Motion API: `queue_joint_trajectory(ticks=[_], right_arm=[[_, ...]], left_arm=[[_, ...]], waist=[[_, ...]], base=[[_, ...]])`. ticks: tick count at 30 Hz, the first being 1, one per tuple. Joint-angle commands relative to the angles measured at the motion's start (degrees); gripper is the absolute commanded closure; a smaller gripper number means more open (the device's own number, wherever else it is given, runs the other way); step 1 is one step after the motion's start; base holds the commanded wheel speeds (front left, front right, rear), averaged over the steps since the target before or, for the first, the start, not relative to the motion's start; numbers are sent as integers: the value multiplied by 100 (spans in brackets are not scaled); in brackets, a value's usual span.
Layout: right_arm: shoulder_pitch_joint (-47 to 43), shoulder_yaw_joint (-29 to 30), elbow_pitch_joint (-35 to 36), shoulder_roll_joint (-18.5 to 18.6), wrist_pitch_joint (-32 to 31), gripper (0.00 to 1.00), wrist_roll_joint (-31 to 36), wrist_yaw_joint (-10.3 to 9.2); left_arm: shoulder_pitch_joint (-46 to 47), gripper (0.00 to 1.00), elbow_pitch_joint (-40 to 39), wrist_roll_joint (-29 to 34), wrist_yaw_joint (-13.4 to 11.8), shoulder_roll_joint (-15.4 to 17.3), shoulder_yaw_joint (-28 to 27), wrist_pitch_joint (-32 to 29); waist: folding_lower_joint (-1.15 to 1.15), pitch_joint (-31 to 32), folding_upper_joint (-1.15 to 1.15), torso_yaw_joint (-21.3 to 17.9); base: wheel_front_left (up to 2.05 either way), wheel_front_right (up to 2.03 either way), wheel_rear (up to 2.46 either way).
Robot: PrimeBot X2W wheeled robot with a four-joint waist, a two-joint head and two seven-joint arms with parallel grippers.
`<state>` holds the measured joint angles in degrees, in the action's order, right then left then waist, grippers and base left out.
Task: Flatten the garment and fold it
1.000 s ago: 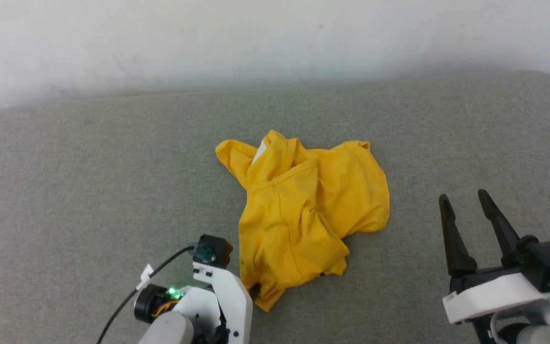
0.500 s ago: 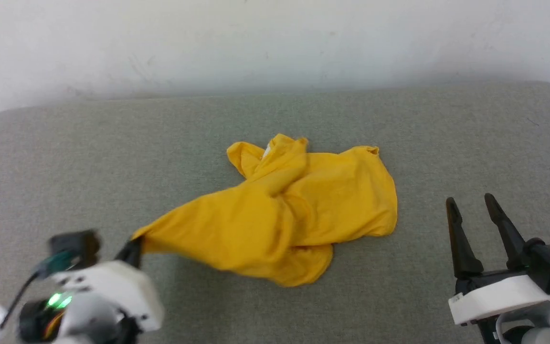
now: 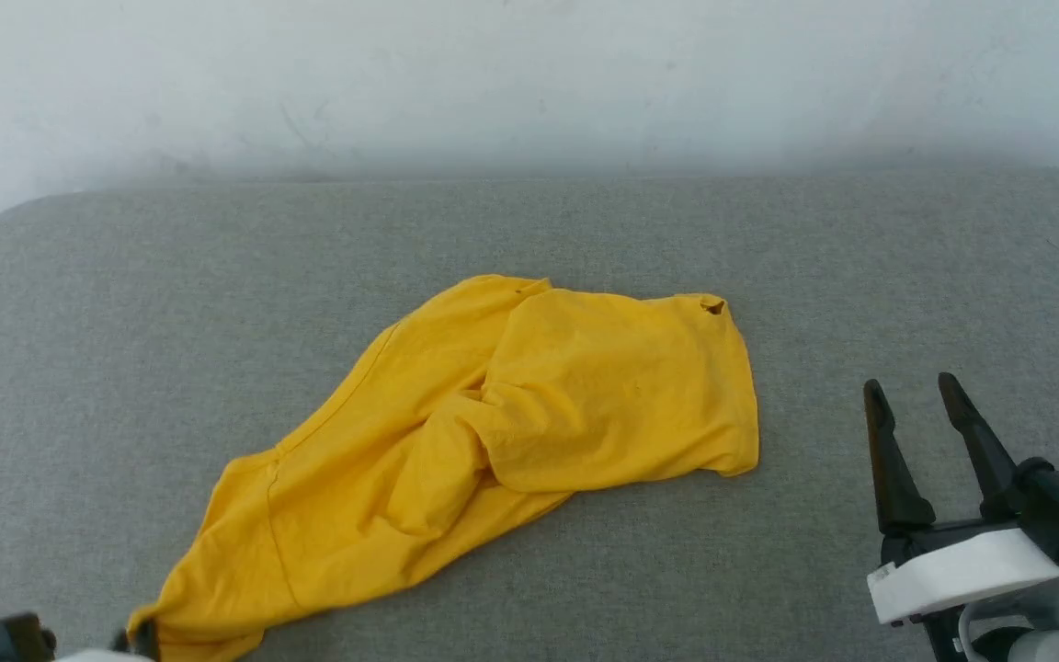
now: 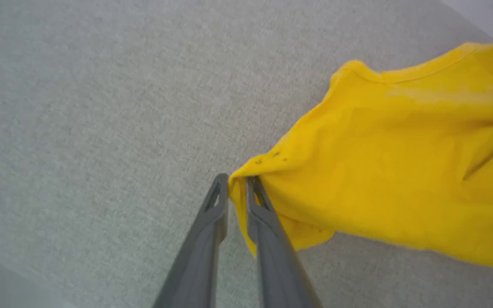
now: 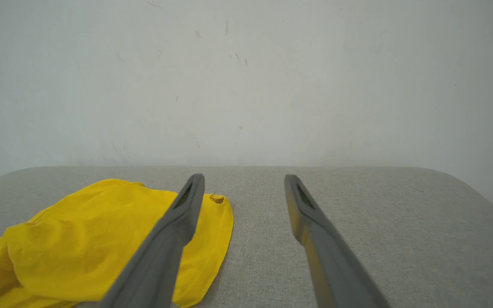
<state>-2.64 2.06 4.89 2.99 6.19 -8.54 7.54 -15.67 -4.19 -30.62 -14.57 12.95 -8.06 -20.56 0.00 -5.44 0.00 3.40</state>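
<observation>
The garment (image 3: 511,414), a bright yellow T-shirt, lies stretched in a crumpled diagonal band from the middle of the grey surface down to the lower left corner. My left gripper (image 4: 237,182) is opening at a corner of the garment (image 4: 379,171), with a fold of yellow cloth still between its fingertips; in the head view only a dark bit of it (image 3: 139,639) peeks in at the bottom left edge. My right gripper (image 3: 914,391) stands open at the lower right, apart from the cloth, its fingers (image 5: 186,205) empty with the garment (image 5: 101,239) to their left.
The grey fabric-covered surface (image 3: 860,276) has rounded corners and ends at a pale wall (image 3: 529,83) at the back. Bare grey room lies to the right of and behind the garment.
My left gripper closed on the garment's near corner and pulled it to the lower left, dragging the heap out into a long band. The head camera shifted. The right gripper stayed put.
</observation>
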Motion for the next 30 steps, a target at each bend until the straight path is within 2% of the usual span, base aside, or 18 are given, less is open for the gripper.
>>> queue_joint_trajectory(ticks=[1, 7, 13, 16, 20, 26, 30], right_arm=[[-14, 26, 25, -12, 4, 0, 25, -5], [-48, 103, 57, -12, -80, 0, 88, -5], [157, 149, -214, -12, -334, 0, -179, -5], [433, 147, -621, -10, -639, 0, -296, -5], [899, 1, -1400, 200, -1036, 0, -462, -5], [1794, -511, -2921, 584, -2084, 0, -1032, -5], [2419, -704, -3972, 609, -2614, 0, -1410, -5]], left_arm=[[148, 0, -27, 49, 55, -5, -10, 155], [659, 0, -265, 395, 486, -181, 176, 1835], [912, 0, -204, 862, 952, -241, 690, 3007], [958, 0, -59, 1187, 1087, -234, 1052, 3222], [1088, 0, 173, 1482, 1201, -235, 1365, 3383], [1215, 0, 363, 1624, 1250, -359, 1564, 3494], [1256, 0, 403, 1657, 1233, -437, 1588, 3527]], waist=[[0, 19, 0, 16], [0, 123, 0, 76], [0, 210, 0, 88], [0, 258, 0, 141], [0, 271, 0, 271], [0, 196, 0, 539], [0, 119, 0, 688]], base=[[0, 0, 0], [0, 0, 0], [0, 0, 0], [0, 0, 0], [0, 0, 0], [0, 0, 0], [0, 0, 0]])
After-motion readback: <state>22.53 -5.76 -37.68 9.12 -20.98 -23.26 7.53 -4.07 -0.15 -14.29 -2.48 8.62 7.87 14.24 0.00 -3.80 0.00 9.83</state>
